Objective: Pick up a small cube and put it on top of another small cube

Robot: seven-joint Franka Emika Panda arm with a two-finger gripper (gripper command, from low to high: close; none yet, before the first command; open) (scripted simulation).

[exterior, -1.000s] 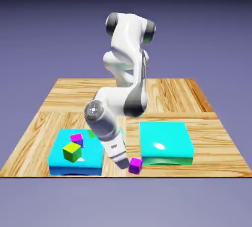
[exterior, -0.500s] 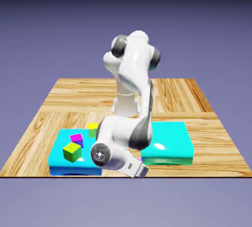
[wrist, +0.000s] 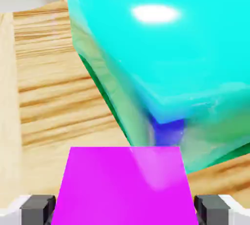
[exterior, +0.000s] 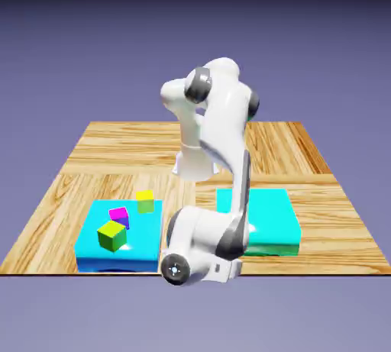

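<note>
In the hand view a small cube (wrist: 122, 190) shows its magenta face large between the two grey fingertips (wrist: 38, 209). My gripper (wrist: 125, 210) is shut on it. In the exterior view this cube and the fingers are hidden behind my arm's wrist (exterior: 200, 247), which sits low at the table's front edge between the two cyan blocks. A magenta-topped cube (exterior: 118, 214) and two yellow-green cubes (exterior: 111, 236) (exterior: 145, 202) rest on the left cyan block (exterior: 141, 247).
The right cyan block (exterior: 267, 217) lies just beyond the held cube and fills the hand view's upper right as the cyan block (wrist: 185, 58). The wooden table (exterior: 69, 190) ends right in front of the wrist.
The arm has folded down and swung toward the table's front edge. The small cube, visible beside the open fingers a second ago, is now hidden behind the wrist, and the jaws have shut on it.
</note>
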